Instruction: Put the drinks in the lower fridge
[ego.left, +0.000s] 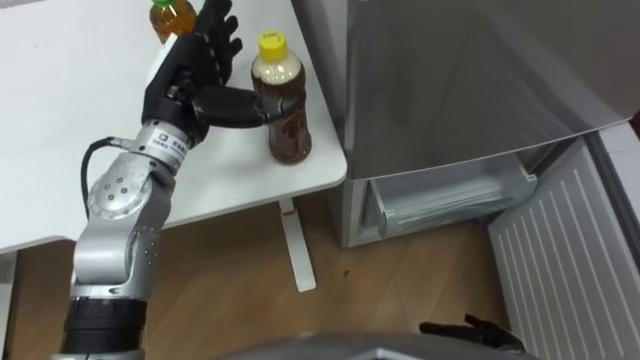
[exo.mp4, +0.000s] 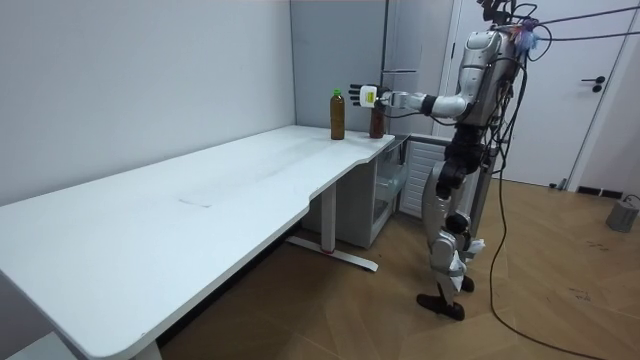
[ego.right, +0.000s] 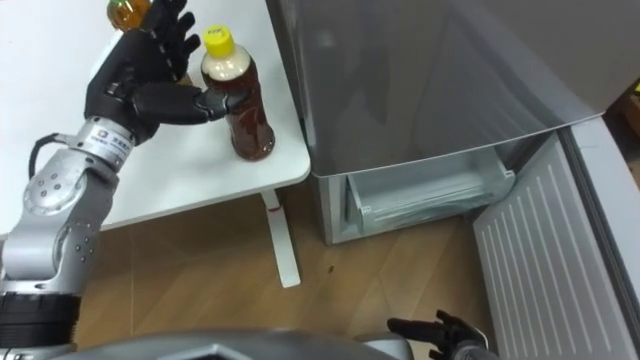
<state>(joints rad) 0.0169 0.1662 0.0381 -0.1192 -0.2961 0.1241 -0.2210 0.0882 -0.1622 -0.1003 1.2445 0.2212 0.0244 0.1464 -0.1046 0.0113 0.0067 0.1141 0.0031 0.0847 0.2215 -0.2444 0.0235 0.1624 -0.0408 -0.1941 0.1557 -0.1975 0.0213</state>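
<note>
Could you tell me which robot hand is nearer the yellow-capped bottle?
Left. The left robot hand is beside the yellow-capped bottle, with its thumb in front of it; the right robot hand hangs low, apart.

Left hand (ego.left: 188, 88): glossy black fingers and palm, with a small white tag on its back. Behind the fingers is a silver wrist cuff bearing a small dark mark, and a black cable loops out beside it. Farther back comes a rounded silver forearm dotted with small screws, then a black band. Right hand (ego.left: 472, 329): matching black fingers.
</note>
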